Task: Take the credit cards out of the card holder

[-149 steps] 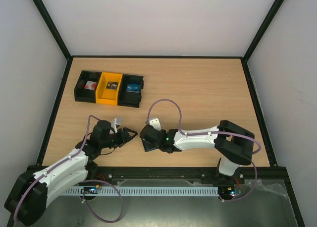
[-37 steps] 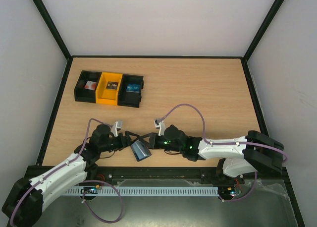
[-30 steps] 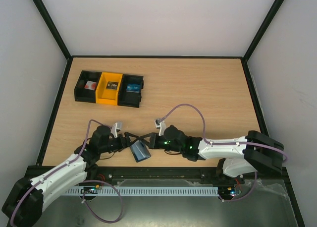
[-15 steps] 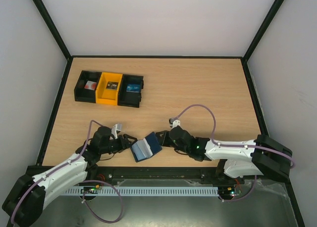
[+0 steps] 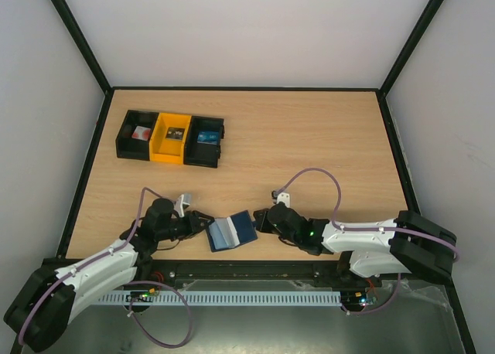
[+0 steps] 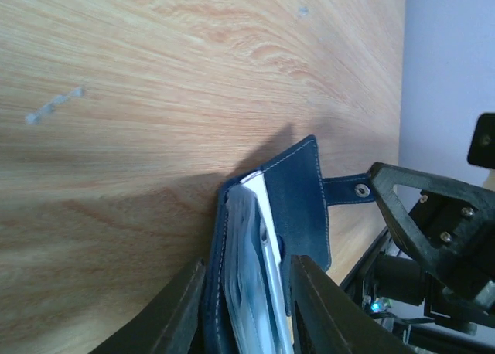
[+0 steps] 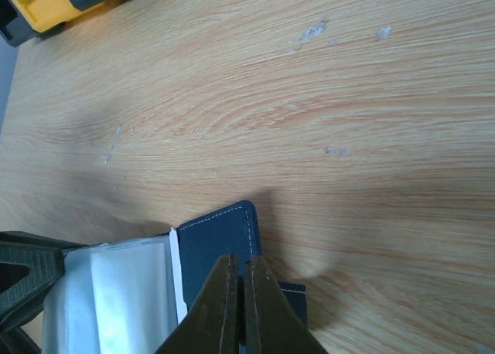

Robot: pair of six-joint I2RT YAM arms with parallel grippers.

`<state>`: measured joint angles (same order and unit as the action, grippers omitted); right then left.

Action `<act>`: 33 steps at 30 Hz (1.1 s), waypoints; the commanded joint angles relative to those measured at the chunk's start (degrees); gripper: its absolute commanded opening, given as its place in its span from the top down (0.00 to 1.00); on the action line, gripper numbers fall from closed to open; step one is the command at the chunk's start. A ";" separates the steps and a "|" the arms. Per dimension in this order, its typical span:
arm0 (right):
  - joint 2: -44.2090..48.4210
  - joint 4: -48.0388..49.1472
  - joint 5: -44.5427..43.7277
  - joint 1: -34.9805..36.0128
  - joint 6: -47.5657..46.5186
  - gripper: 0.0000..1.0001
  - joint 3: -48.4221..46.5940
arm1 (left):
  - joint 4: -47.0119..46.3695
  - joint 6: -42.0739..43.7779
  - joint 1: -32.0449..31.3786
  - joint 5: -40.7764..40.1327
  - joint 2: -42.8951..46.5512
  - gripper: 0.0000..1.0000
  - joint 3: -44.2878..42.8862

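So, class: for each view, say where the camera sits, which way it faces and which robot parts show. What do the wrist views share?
Top external: above, behind the robot, facing down at the wooden table; both arms, left gripper and right gripper show.
Left wrist: on the left arm, facing low across the table; its fingers flank the flat navy card holder.
Right wrist: on the right arm, facing down; its shut fingers pinch the card holder's tab.
Shared: both wrist views show the pale thin cards.

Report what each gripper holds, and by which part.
Only the right gripper holds the holder: the left gripper is still closing on the half with the cards, and the right gripper pinches the closing tab on the open flap.
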<state>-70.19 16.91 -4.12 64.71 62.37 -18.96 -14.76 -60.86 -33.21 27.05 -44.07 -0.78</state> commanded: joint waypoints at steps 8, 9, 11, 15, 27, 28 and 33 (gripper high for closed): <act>1.06 -7.88 -3.72 -0.28 -1.97 0.84 -3.54 | -6.28 -1.50 -0.15 2.69 0.45 0.97 2.28; 1.29 -9.41 -3.52 -0.27 -2.51 0.80 -4.55 | -6.51 -1.58 -0.13 2.74 0.51 0.97 2.35; 1.94 -12.43 -3.20 -0.28 -3.76 0.69 -6.94 | -6.71 -1.60 -0.10 2.66 0.55 0.97 2.28; 2.99 -16.05 -0.66 -0.24 -6.63 0.56 -11.54 | -7.01 -1.54 -0.18 2.44 0.18 0.97 2.33; -7.80 -8.04 6.35 6.30 -6.91 0.17 -15.66 | -6.24 -1.81 -0.10 2.20 0.22 0.97 2.44; -9.04 -7.44 6.93 6.76 -6.90 0.16 -16.11 | -6.22 -1.83 -0.11 2.12 0.17 0.97 2.43; -12.72 -5.54 9.31 7.54 -7.42 0.15 -17.24 | -6.23 -2.33 -0.16 1.77 -0.23 0.97 2.14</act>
<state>-81.23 8.95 3.36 71.68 55.86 -34.22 -19.40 -62.67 -33.21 28.62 -43.97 -0.67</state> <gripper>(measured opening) 0.846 0.038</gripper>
